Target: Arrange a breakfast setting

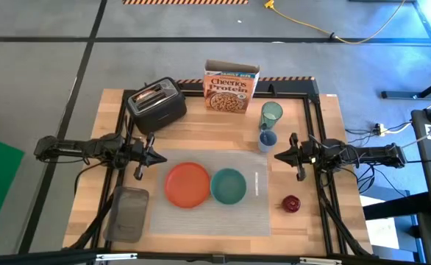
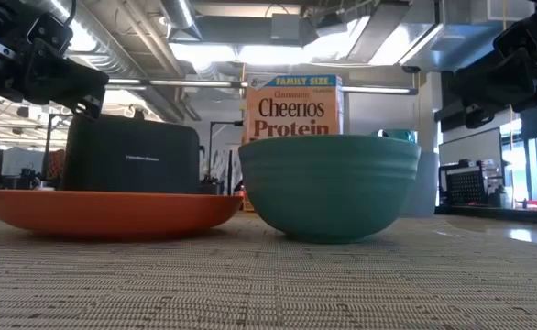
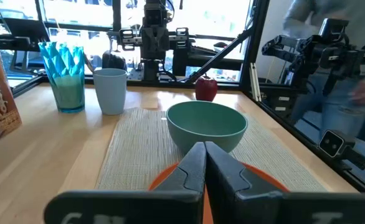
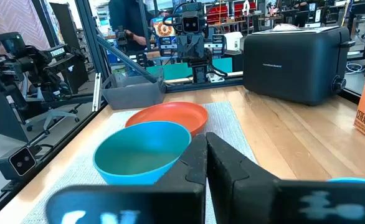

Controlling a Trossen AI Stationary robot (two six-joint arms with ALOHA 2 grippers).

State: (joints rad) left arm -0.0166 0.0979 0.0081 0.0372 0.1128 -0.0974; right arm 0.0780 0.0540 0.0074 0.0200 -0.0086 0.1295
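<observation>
The pale ribbed placemat (image 1: 208,213) lies at the table's middle. On it rest the orange plate (image 1: 187,184), the teal bowl (image 1: 229,185) to the plate's right, and a thin silver piece of cutlery (image 1: 257,184) right of the bowl. The red apple (image 1: 291,203) sits on the wood right of the mat. The green tumbler (image 1: 271,114) stands at the far right, a small pale cup (image 1: 267,140) beside it. A brown toast slice (image 1: 151,93) shows in the toaster's slot. My left gripper (image 1: 157,156) hovers shut left of the mat's far corner. My right gripper (image 1: 282,155) hovers shut at its right.
The black toaster (image 1: 157,104) stands at the far left and the Cheerios box (image 1: 231,90) at the far middle. A grey tray (image 1: 129,213) lies left of the mat near the front. A person shows beyond the table (image 3: 332,37).
</observation>
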